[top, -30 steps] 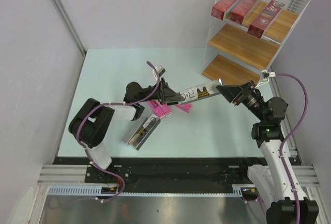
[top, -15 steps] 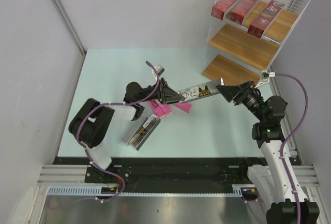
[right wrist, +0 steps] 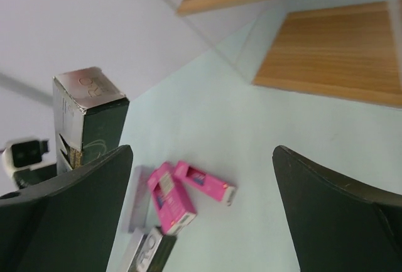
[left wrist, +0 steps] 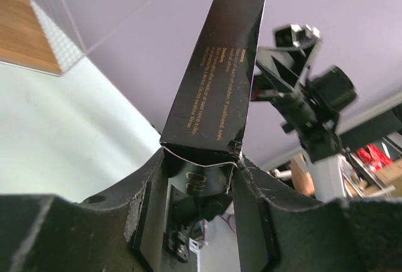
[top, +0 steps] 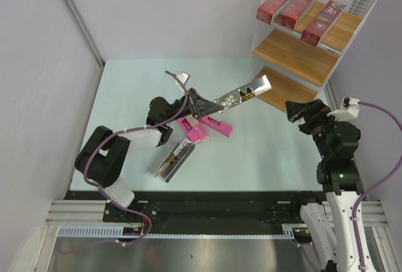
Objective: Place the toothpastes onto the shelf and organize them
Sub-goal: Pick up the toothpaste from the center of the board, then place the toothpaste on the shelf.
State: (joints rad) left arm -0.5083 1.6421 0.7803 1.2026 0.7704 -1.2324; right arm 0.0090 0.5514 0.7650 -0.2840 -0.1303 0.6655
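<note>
Silver carton (top: 242, 96), clenched by left gripper (top: 200, 103), slants above pink cartons (top: 204, 127), tip near shelf (top: 290, 90); right gripper (top: 301, 110) gapes. Open table (top: 264, 152) lies between them.

Black-and-white arms (top: 135, 137), purple cables (top: 382, 108)

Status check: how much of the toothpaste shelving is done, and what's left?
Done: three dark red cartons lie side by side on the shelf's top board. In hand: the left arm's fingers clamp a silver-grey carton, raised toward the shelf; the right arm's fingers are open and empty. Left: the pink cartons and another silver-grey carton lie on the table.
</note>
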